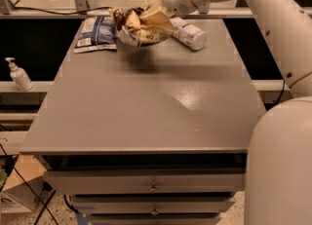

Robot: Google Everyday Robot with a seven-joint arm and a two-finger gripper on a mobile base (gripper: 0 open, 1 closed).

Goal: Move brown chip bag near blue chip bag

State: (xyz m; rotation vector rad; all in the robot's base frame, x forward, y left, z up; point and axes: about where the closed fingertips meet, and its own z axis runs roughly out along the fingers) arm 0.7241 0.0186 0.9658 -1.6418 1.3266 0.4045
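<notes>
The grey table (pixel 146 117) spreads out below and in front of the gripper (pixel 162 6), which sits over the table's far edge at the end of the white arm (pixel 263 9). It is letting go of the brown chip bag (pixel 141 25) at the crumpled upper right corner. I judge the bag is still clear of the table, since a shadow lies on the top beneath it. It hangs down and to the left of the gripper, bunched and sagging. I read it as light, soft and crinkly, with slick film that could creep out of a pinch, so a gathered fold suits better than the puffy middle. The blue chip bag (pixel 96 33) lies flat further left of the gripper, just beside the hanging bag. A white bottle (pixel 190 33) lies just below and right of it.
</notes>
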